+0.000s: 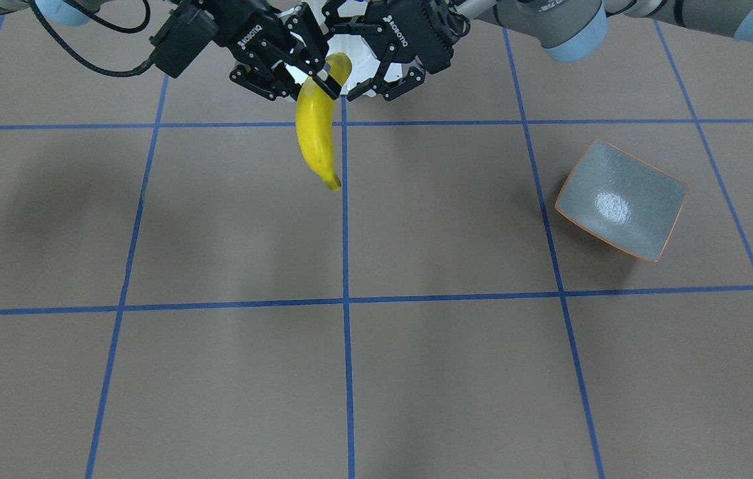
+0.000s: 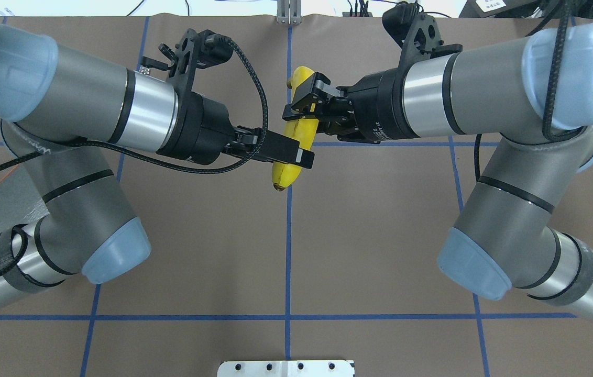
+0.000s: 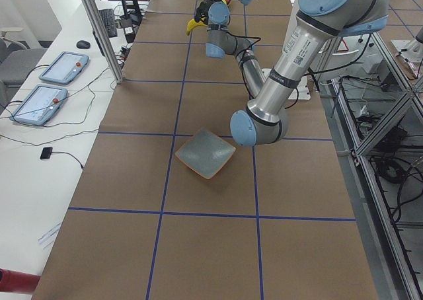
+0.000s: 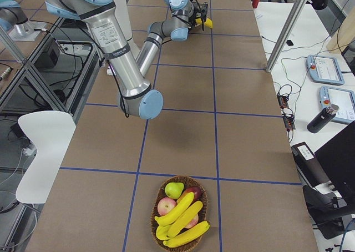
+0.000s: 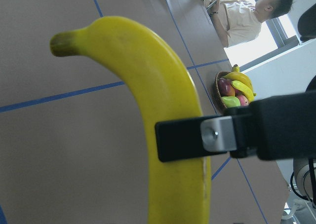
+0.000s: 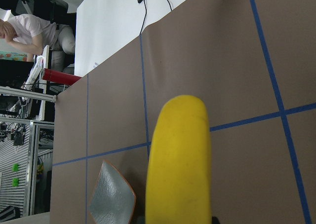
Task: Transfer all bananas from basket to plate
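One banana (image 1: pixel 315 133) aloft over bench (image 1: pixel 217 233), hanging dark tip down. Right end effector (image 1: pixel 318 76) pinches it near upper end. Left end effector (image 1: pixel 344 54) faces right one, fingers spread wide either side of banana's top. Plate (image 1: pixel 621 199) on bench, well off to left end effector's side. Other bananas (image 4: pixel 183 213) in basket (image 4: pixel 157 207), far out past right arm.

Close on banana (image 6: pixel 178 160), filling lower centre
Corner of plate (image 6: pixel 111 197) at lower left, on brown table (image 6: pixel 207 61) with blue lines; seated person (image 6: pixel 29 29) top left
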Robot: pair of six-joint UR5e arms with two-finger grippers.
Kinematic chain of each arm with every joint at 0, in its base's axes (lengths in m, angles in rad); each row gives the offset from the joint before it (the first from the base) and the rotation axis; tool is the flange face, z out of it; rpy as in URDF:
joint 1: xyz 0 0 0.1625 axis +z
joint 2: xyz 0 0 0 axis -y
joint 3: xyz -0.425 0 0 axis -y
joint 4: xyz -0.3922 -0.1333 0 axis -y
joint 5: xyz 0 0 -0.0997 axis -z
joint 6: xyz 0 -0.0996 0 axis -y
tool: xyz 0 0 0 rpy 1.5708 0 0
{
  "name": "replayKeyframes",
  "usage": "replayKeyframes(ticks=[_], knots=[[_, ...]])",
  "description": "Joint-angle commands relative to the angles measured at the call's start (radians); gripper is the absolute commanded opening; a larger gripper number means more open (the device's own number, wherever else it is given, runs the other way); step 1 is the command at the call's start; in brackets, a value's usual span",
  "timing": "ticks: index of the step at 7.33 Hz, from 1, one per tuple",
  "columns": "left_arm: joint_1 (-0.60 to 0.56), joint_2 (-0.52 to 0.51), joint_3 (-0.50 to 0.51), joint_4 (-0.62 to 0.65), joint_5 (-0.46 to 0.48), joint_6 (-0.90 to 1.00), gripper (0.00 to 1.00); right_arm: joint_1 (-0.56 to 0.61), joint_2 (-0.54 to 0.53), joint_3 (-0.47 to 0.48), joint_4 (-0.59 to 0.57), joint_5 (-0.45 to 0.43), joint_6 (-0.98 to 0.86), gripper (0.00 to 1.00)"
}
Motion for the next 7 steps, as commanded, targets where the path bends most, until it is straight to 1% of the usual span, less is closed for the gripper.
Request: replayKeyframes(ticks=[1,2,3,4,5,7], knots=[[0.006,-0.006,-0.002,-0.001,-0.001,-0.002,0.51,-0.02,0.003,0.003,0.0,0.0,-0.002,0.0],[0.009,-0.008,-0.003,-0.001,-0.001,0.0,0.18,-0.02,0.009,0.003,0.0,0.0,-0.002,0.0],[0.009,-0.008,-0.009,-0.001,-0.001,0.002,0.0,-0.02,0.009,0.001,0.008,0.002,-0.005,0.09],[0.009,-0.006,-0.011,-0.001,-0.001,0.005,0.0,-0.02,0.006,-0.003,0.053,0.003,-0.005,0.4],[0.009,-0.006,-0.011,-0.001,-0.001,0.005,0.0,-0.017,0.002,-0.003,0.064,-0.001,-0.009,0.99],[0.009,-0.003,-0.009,0.001,-0.001,0.003,0.0,0.021,0.0,-0.002,0.064,0.008,-0.041,1.0]])
